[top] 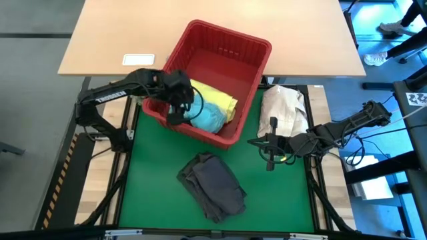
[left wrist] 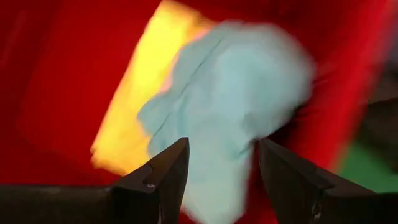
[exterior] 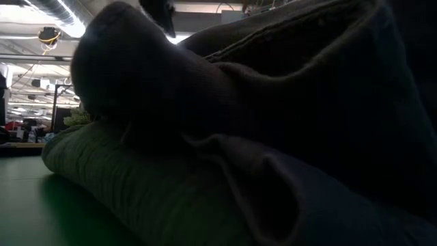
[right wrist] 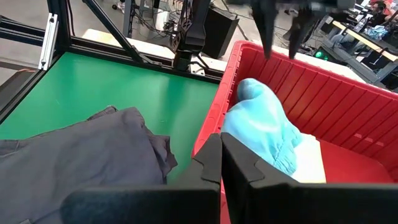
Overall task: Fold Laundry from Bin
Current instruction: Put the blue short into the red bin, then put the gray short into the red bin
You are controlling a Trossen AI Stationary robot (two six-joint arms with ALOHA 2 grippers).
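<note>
The red bin stands tilted at the far middle of the green mat. In it lie a bright yellow garment and a light turquoise garment, bunched on top of the yellow one. My left gripper hangs open over the bin's near left corner, and its fingers are clear above the turquoise garment. A grey garment lies crumpled on the mat in front of the bin. My right gripper is shut, holds nothing, and hovers right of the bin.
A cream-white cloth bundle lies at the mat's right edge, beside my right arm. A wooden tabletop with a white card lies behind the bin. The grey garment fills the low view. Bare mat shows at the near left.
</note>
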